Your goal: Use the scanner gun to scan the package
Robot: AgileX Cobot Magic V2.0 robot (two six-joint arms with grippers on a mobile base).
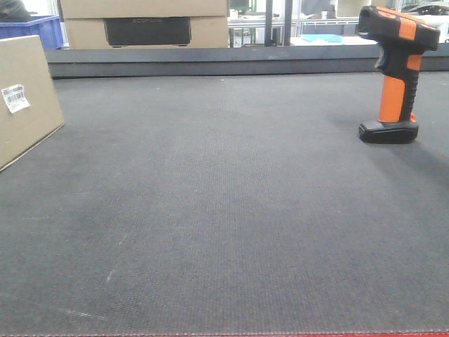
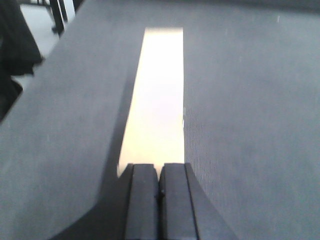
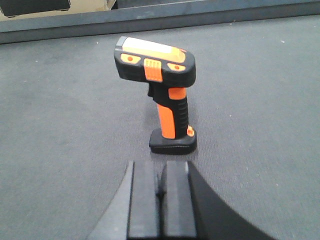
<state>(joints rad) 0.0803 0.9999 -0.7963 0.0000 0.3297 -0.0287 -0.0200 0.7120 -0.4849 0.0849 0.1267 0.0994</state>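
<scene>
An orange and black scanner gun stands upright on its base at the far right of the dark grey mat; it also shows in the right wrist view. A brown cardboard package with a white barcode label stands at the left edge. Its narrow top face shows bright in the left wrist view. My left gripper is shut and empty, just short of the package's near end. My right gripper is shut and empty, a short way in front of the scanner's base. Neither gripper shows in the front view.
A dark raised ledge borders the mat's far side. Behind it stand cardboard boxes and a blue crate. The mat's left edge drops off to the floor in the left wrist view.
</scene>
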